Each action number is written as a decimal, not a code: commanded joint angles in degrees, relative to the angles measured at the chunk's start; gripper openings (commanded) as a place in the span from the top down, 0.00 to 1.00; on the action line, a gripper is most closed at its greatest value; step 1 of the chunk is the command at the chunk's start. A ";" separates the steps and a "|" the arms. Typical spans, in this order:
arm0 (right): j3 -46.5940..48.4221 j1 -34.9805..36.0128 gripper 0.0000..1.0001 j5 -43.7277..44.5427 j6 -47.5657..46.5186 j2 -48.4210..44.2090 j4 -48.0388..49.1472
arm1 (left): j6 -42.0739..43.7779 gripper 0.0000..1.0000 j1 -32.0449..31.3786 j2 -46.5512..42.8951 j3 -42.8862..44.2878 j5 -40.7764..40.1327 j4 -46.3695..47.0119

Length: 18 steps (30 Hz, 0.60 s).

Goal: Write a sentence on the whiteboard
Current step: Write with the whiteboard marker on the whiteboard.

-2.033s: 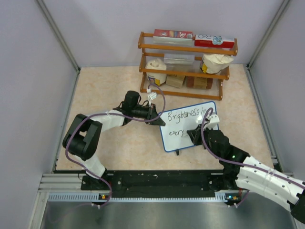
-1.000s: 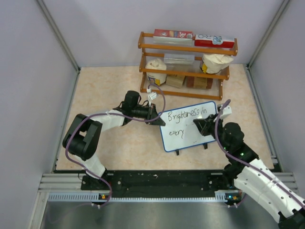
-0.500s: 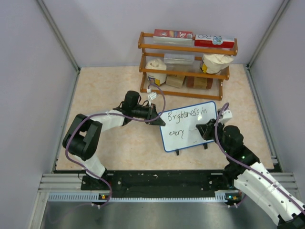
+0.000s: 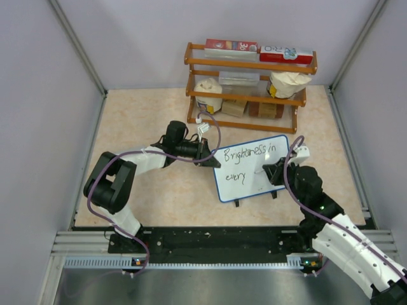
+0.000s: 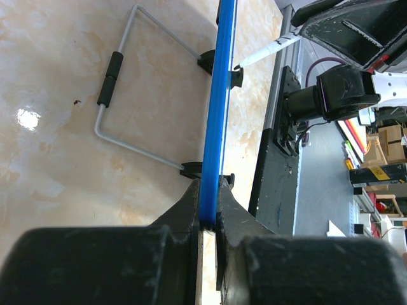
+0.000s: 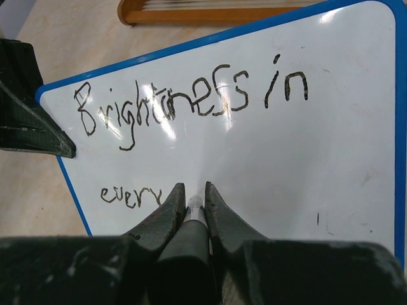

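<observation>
The whiteboard (image 4: 254, 171) stands tilted on the table, blue-rimmed; in the left wrist view it shows edge-on as a blue strip (image 5: 219, 95). The sentence (image 6: 191, 105) reads "Brightness in" on the top line, with "every" (image 6: 130, 196) below. My left gripper (image 4: 208, 154) is shut on the board's left rim (image 5: 208, 210). My right gripper (image 6: 193, 190) is shut on a marker (image 6: 194, 213) with a white tip. It points at the blank board face just right of "every". The marker (image 5: 267, 49) meets the board's face in the left wrist view.
A wooden rack (image 4: 252, 101) with boxes and bags stands right behind the board. The board's wire stand (image 5: 121, 82) lies out behind it. Grey walls (image 4: 76, 51) close in both sides, and a metal rail (image 4: 191, 260) runs along the near edge.
My right gripper carried the marker from beside "every" to the right and up, then came back down a little onto the second line. Left gripper and board stayed put.
</observation>
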 commanded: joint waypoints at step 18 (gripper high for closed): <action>-0.68 -0.57 1.00 -2.47 0.96 3.90 4.42 | 8.56 1.00 -0.99 1.69 -0.86 -9.42 -4.39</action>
